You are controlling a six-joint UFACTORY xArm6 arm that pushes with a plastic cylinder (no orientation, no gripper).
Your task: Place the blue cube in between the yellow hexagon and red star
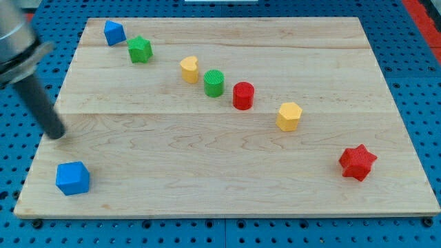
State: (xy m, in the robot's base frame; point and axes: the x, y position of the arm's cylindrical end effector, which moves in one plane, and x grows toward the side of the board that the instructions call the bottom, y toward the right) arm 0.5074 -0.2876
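Your tip (pixel 56 133) touches nothing; it stands at the board's (pixel 227 186) left edge, above the blue cube (pixel 72 178). The cube is unmoved, far from the red star (pixel 357 162) and yellow hexagon (pixel 289 116); everything remains.

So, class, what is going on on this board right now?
A robot arm's dark rod is working on a wooden board. My tip sits near the view's left edge, above the blue cube at the bottom left and not touching it. The cube has not yet been pushed across: the yellow hexagon and the red star lie far off at the view's right, with open board between them.
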